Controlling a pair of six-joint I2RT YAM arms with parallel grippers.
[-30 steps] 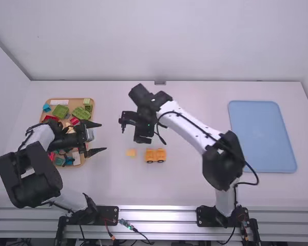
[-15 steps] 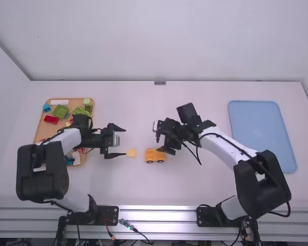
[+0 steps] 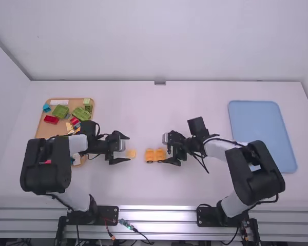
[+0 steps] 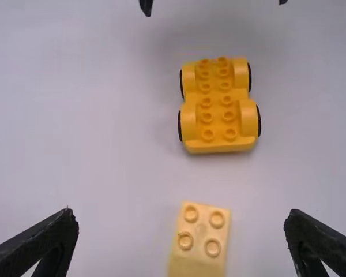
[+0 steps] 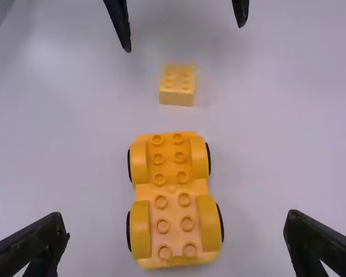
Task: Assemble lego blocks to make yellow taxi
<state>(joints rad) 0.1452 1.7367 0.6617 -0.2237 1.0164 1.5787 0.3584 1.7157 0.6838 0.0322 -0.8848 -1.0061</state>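
Yellow plastic makes up both pieces in play: a wheeled chassis (image 5: 174,202), stood upright on its wheels with studs upward, and a small light yellow studded brick (image 3: 131,153), set on the table (image 3: 143,189) apart from it, on the side of the left gripper (image 3: 127,148). The brick is flanked by the left gripper's fingers, which are spread wide with nothing held between them. The near end of the chassis is likewise flanked by the widely parted fingers of the right gripper (image 5: 176,217), and nothing is gripped there either. On the left of the table, red and green blocks (image 3: 60,110) are kept on a tan tray (image 3: 47,129); a blue tray (image 3: 262,136) is placed at the far right.

The step in hand is judged to be the first joining: the chassis to be steadied by the right gripper while the brick is picked up by the left. Assembly seems barely begun, since no block is mounted on the studs. For the next move, both grippers need to be lowered and closed squarely, the brick being taken by its sides so that its underside is left free. It must then be lined up with the chassis studs and pressed straight down; if it is set askew, the chassis could be rolled or tipped.
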